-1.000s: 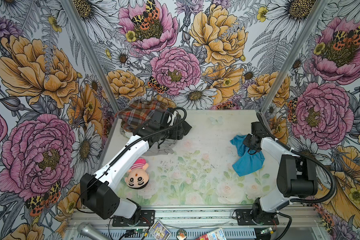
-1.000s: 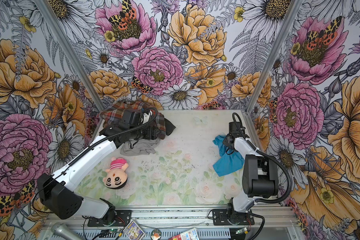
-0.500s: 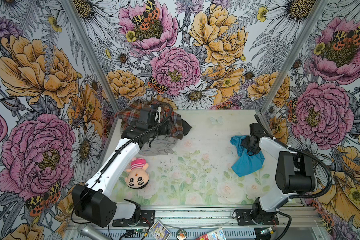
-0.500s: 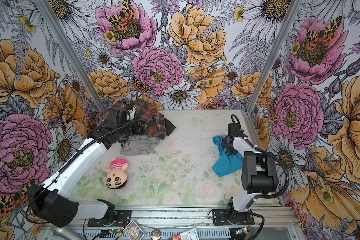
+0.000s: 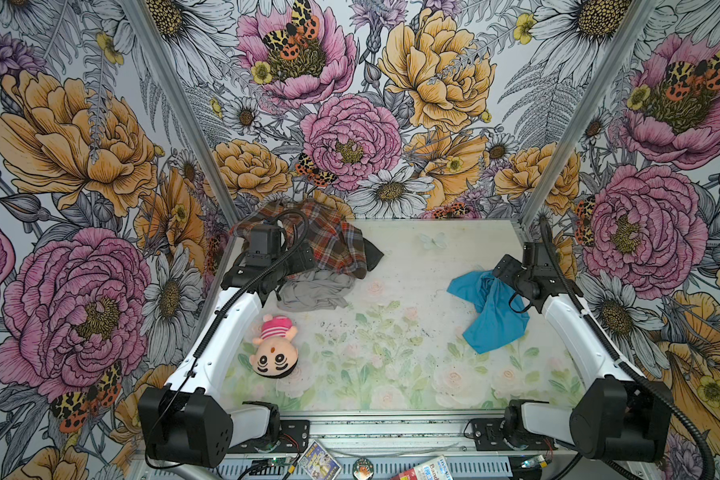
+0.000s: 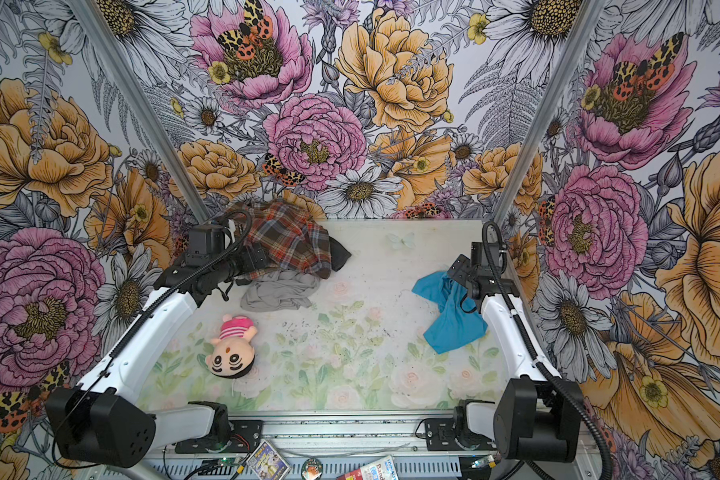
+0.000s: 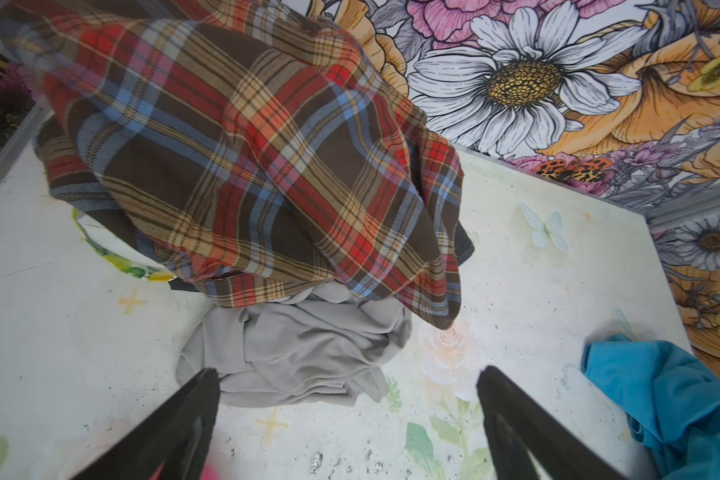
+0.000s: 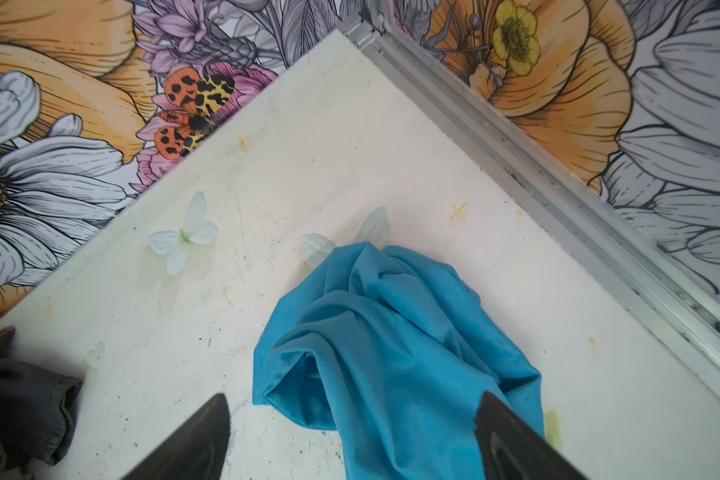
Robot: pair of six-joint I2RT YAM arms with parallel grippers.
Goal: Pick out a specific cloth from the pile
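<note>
Turquoise cloth (image 5: 491, 307) lies on the right side of the tabletop (image 5: 412, 266), well apart from the pile (image 5: 321, 257) in the far left corner. The tabletop is bare between them. The cloth sits near the right rail (image 8: 558, 187), with a bare strip in between. The pile reaches the back wall: plaid shirt (image 5: 329, 241) on top, grey garment (image 5: 314, 291) spilling out on the near side, and a dark piece (image 5: 373, 255) poking out toward the middle. A doll (image 5: 275, 353) lies just beside my left forearm, near the left edge.

My left arm reaches from its near base along the left edge to the pile. My left pincer (image 7: 348, 374) is spread wide above the grey garment's near edge and holds nothing. My right arm runs up the right edge, its wrist bent toward the middle. My right pincer (image 8: 354, 399) is also spread wide, and the cloth lies crumpled below and between the fingers, not clamped. Neither finger touches it.

In both top views the cloth's long axis runs from its bunched far end by my right pincer toward the near edge. A shorter flap points toward the middle.
</note>
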